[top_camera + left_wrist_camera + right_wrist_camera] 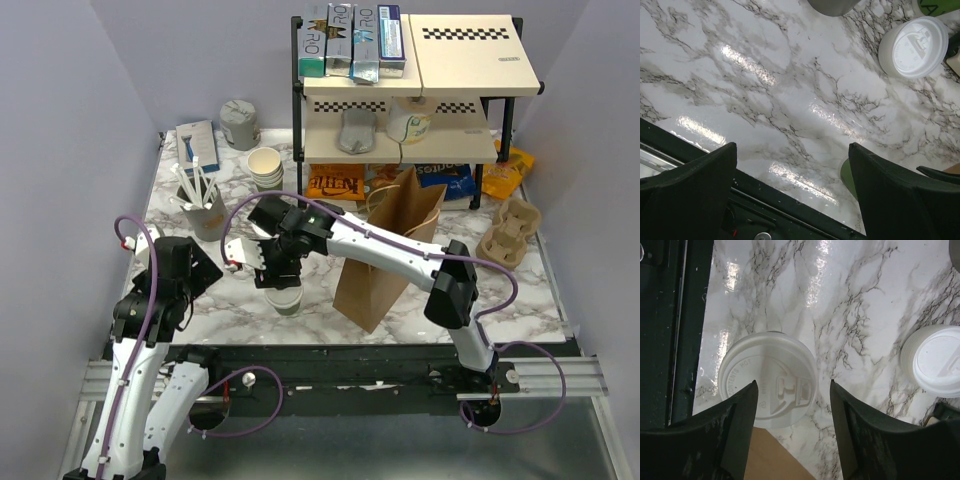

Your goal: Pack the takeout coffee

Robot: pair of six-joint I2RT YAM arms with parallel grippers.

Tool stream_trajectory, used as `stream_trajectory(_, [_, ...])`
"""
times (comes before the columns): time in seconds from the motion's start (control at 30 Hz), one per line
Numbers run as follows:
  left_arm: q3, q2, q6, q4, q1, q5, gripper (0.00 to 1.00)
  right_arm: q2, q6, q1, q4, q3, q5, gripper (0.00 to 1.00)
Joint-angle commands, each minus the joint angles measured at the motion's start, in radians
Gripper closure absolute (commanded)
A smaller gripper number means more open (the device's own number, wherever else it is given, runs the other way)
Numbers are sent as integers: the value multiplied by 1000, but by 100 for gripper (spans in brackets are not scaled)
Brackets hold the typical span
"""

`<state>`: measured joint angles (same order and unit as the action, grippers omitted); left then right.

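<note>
The takeout coffee (286,298) stands near the table's front edge, just left of the brown paper bag (385,250). From above, its white lid (767,385) shows raised lettering. My right gripper (793,385) hovers over it, open, with the lid partly under its left finger (742,420) and mostly under the gap. Nothing is held. My left gripper (792,150) is wide open and empty, well above the marble by the front edge. A green curved edge (846,175) shows beside its right finger (900,195).
A stack of white lids (935,360) lies near the coffee. A grey cup of white sticks (205,205) and a stack of lidless cups (265,165) stand behind. A shelf rack (400,90), snack packs and a cardboard cup carrier (510,230) fill the back right.
</note>
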<state>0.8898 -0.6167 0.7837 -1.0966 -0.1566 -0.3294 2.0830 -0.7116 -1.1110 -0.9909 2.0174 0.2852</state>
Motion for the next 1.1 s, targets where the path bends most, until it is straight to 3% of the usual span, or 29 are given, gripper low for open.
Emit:
stream_trajectory(0.0, [-6, 6, -20, 3, 6, -23, 1, 25, -12, 8, -43, 49, 55, 34])
stream_trajectory(0.47, [-15, 17, -24, 21, 5, -13, 1, 95, 0, 20, -80, 92, 15, 46])
stream_trajectory(0.83, [-18, 21, -26, 29, 5, -8, 1, 97, 4, 36, -118, 112, 51, 50])
stream_trajectory(1.07, [-23, 18, -37, 40, 5, 4, 1, 52, 27, 40, -54, 110, 123, 47])
